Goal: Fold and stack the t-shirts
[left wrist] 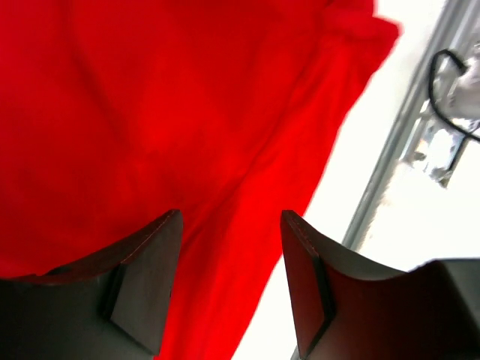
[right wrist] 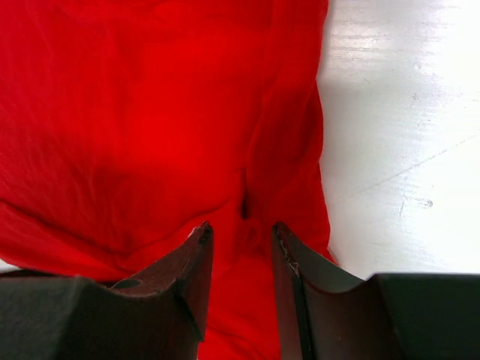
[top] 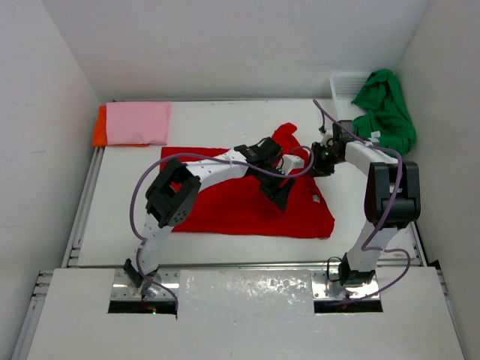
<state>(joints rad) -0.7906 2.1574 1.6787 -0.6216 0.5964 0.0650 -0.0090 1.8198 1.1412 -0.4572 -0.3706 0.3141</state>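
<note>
Red shirt [top: 240, 206] lies flat, mid frame. L gripper [left wrist: 231, 219] is over it, fingers apart, nothing in them. R gripper [right wrist: 240, 229] at its upper-right edge, cloth between fingers; can't tell if pinched. Pink shirt [top: 137, 122] on orange shirt [top: 99, 129], upper left. Green shirt [top: 386, 109] upper right.

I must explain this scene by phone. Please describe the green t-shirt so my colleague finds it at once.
In the far right corner of the white table stands a white mesh basket. The green t-shirt lies heaped against it. It is the only green cloth, and crumpled, unlike the folded pink t-shirt far left.
</note>
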